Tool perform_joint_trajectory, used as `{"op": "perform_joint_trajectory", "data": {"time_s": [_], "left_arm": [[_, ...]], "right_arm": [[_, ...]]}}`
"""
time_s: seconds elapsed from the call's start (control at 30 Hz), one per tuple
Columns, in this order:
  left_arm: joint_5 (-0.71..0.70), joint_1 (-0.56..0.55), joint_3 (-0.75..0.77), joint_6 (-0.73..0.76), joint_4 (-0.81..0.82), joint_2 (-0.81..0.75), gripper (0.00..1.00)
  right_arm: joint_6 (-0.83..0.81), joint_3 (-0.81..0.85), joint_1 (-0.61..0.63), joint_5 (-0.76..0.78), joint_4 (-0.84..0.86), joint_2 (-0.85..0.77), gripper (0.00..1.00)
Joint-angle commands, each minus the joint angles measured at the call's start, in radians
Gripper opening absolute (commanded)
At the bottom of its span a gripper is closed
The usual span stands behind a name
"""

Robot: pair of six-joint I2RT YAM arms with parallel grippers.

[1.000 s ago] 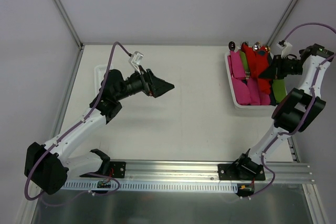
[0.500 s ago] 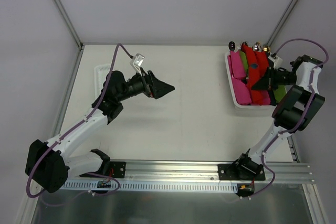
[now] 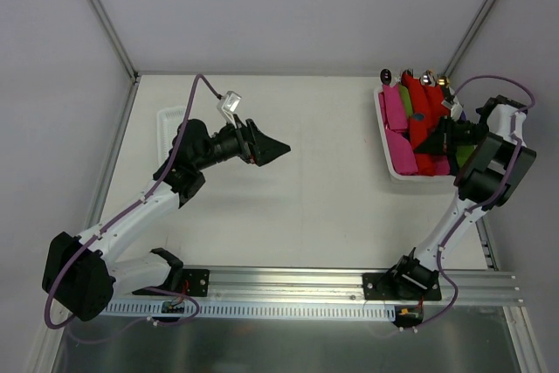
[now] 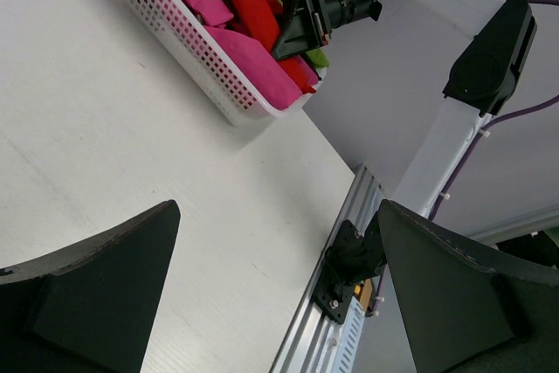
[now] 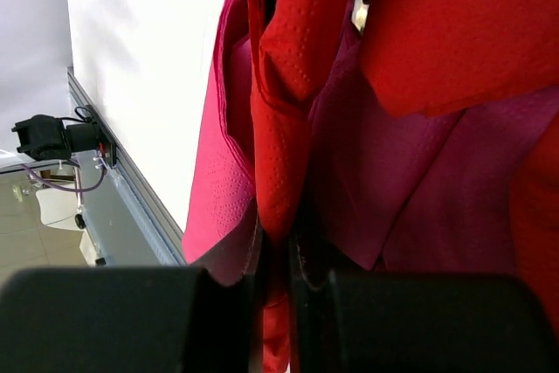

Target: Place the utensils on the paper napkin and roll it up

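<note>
Top external first: the right tool (image 3: 443,135) is reaching into the white basket (image 3: 383,133) at the far right corner of the surface (image 3: 306,207). It's pinched nearly closed on the paper napkin (image 3: 423,124), the bright red finished roll lying among pink and green rolled bundles (image 3: 403,150). The left tool (image 3: 278,146) hangs over the left half of the surface, jaws spread as wide as they go, holding nothing. My read is that this is the very last step, settling the rolled napkin in the basket. No utensils are laid out anywhere that I can see. The next move probably calls for letting go of the roll and leaving it in the basket.

Left wrist: the left tool (image 4: 278,216) shows both fingers far apart with only bare white surface between them. Across the way, the basket (image 4: 201,58) and the right tool (image 4: 295,32) sit by the red paper (image 4: 262,6).

Right wrist: the right tool (image 5: 279,277) has the embossed red napkin (image 5: 288,67) running down between its fingers, with pink bundles (image 5: 410,198) behind it.

The surface is plain matte white with a metal rail (image 3: 288,281) along the near edge. The room is just pale blank walls and metal frame posts.
</note>
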Motion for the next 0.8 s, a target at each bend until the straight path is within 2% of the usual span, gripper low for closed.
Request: {"op": "perform_joint_trajectory", "data": {"time_s": [0.0, 0.1, 0.27, 0.57, 0.73, 0.77], "left_arm": [[-0.005, 0.016, -0.001, 0.007, 0.033, -0.015, 0.99], [-0.007, 0.020, 0.000, 0.007, 0.023, -0.018, 0.99], [-0.014, 0.028, 0.000, 0.015, 0.000, -0.039, 0.99], [-0.031, 0.030, -0.011, 0.023, -0.027, -0.072, 0.99], [-0.069, 0.033, 0.008, 0.043, -0.108, -0.075, 0.99], [-0.088, 0.033, 0.021, 0.053, -0.128, -0.073, 0.99]], "right_arm": [[-0.003, 0.040, -0.014, 0.044, -0.199, 0.027, 0.18], [0.035, 0.034, -0.027, 0.084, -0.149, 0.021, 0.32], [0.065, 0.036, -0.033, 0.140, -0.113, -0.017, 0.40], [0.097, 0.071, -0.036, 0.211, -0.087, -0.076, 0.43], [0.109, 0.100, -0.044, 0.243, -0.077, -0.119, 0.49], [0.114, 0.111, -0.045, 0.255, -0.075, -0.122, 0.54]]}}
